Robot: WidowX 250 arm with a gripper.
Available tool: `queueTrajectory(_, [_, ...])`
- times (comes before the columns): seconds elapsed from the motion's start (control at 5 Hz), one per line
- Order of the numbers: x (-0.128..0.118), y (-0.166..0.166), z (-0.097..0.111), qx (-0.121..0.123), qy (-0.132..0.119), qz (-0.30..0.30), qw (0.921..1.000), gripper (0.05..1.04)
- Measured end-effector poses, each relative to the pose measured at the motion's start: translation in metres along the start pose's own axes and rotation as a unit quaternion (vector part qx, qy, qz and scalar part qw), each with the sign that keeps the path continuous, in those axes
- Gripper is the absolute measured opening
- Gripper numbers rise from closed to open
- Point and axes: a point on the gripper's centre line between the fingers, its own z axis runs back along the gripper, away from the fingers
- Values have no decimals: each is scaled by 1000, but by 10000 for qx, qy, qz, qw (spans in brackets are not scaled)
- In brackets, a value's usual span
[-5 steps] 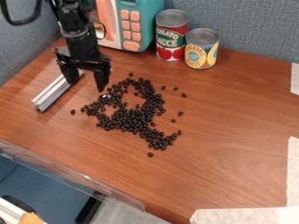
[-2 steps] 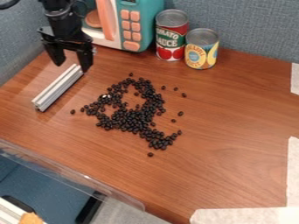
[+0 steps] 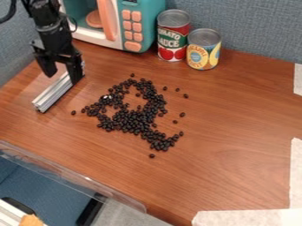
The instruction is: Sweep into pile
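Mid-tabletop [image 3: 236,114], left of centre: black beans [image 3: 133,120] in a loose, irregular patch, strays around it. Left of the beans, a grooved metal bar [image 3: 52,95] lies diagonally. Gripper [image 3: 62,78] at the bar's far end, jaws spread. Behind: toy microwave [image 3: 144,22], red-labelled can [image 3: 173,37], yellow-labelled can [image 3: 203,50].

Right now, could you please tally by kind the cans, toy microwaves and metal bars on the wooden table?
Cans: 2
Toy microwave: 1
Metal bar: 1
Total: 4
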Motion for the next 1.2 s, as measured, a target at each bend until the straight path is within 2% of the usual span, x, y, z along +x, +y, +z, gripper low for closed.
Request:
queueTrajectory(0.2, [-1, 1, -8, -24, 83, -7, 10000, 934])
queueTrajectory(0.6, [2, -4, -9, 0, 44, -101, 9999, 362])
queueTrajectory(0.8, [1, -4, -11, -3, 95, -98, 9999, 326])
queueTrajectory(1.0, [1, -6, -13, -9, 187, -124, 9997, 397])
queueTrajectory(1.2, [-4, -11, -28, -144, 367, -79, 9992, 710])
